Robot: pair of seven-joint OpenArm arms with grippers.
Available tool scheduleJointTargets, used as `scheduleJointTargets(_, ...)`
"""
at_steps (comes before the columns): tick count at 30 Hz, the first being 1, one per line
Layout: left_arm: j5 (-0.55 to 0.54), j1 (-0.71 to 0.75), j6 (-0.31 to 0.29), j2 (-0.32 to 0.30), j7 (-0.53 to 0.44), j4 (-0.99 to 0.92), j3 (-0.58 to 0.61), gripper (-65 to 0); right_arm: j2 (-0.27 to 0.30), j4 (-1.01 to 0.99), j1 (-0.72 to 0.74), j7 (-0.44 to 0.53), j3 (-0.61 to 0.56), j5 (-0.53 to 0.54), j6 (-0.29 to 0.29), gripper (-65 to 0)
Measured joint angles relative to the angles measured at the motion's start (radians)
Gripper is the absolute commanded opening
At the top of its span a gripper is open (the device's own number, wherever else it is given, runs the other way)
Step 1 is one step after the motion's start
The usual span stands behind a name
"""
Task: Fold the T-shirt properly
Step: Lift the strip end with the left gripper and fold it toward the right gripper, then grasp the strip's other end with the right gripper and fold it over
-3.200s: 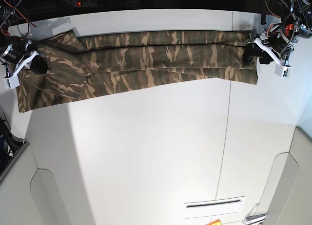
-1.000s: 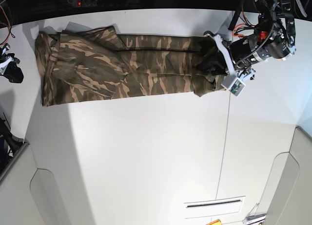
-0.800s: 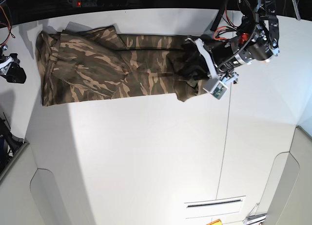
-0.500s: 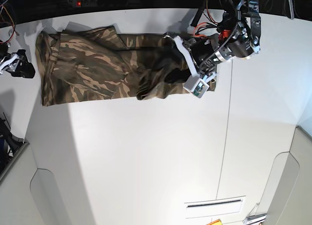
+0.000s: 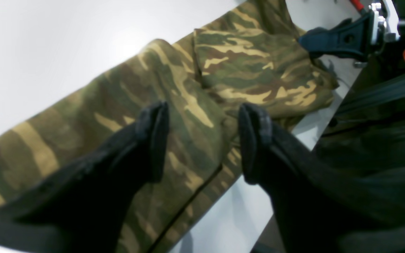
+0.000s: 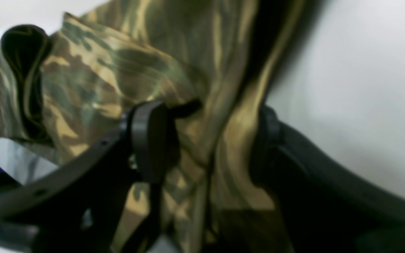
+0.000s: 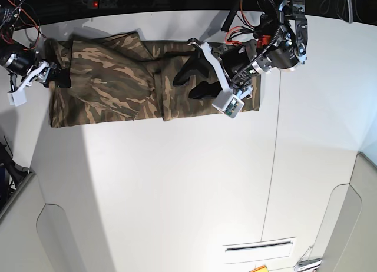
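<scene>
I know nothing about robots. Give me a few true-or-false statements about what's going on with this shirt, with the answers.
1. The T-shirt has a camouflage pattern. True.
2. The left arm's fingers are pressed together. False: they stand apart above the shirt.
3. The shirt lies on a white table. True.
4. The shirt is bunched into a ball. False: it lies as a long, flat, folded strip.
5. Cloth sits between the right arm's fingers. True.

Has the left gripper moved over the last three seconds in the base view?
Yes. The left gripper has travelled from the table seam side toward the T-shirt middle, carrying that end over; it is now open.
</scene>
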Motion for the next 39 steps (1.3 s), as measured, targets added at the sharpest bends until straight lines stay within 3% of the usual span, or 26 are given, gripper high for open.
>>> scheduleJointTargets(6,0.0,0.0,0.0,0.0,0.015,0.0,0.0,-30.6,-0.042,0.001,0.02,0.011,0.0,-0.043,0.004,-31.0)
scheduleJointTargets(7,0.0,0.0,0.0,0.0,0.015,0.0,0.0,-30.6,-0.042,0.001,0.02,0.017,-0.001,-0.051,0.004,-33.9)
scheduleJointTargets(11,0.0,0.0,0.0,0.0,0.019,0.0,-0.001,-30.7,-0.042,0.0,0.019,0.013,-0.003,-0.075,0.003,-61.4)
scheduleJointTargets(12,0.0,0.0,0.0,0.0,0.019,0.0,-0.005,-30.7,-0.042,0.0,0.018,0.013,-0.003,-0.077,0.003,-65.0)
scheduleJointTargets(20,-0.008,0.0,0.0,0.0,0.019,0.0,-0.145,-30.7,-0.032,0.0,0.017,0.009,-0.004,-0.077,0.003,-65.0)
scheduleJointTargets(31,-0.061,0.036,0.0,-0.002,0.053,0.0,-0.38,-30.7,0.175,0.0,0.124,-0.016,-0.005,-0.133,0.003,-65.0)
scheduleJointTargets(35,-0.062,0.077,0.0,-0.003,0.055,0.0,-0.381,-30.7,0.228,0.008,0.203,-0.098,-0.005,-0.049,0.002,-65.0)
scheduleJointTargets(39,-0.062,0.113,0.0,-0.003,0.047,0.0,-0.362,-30.7,0.232,0.082,0.272,-0.158,-0.005,0.017,0.006,-65.0)
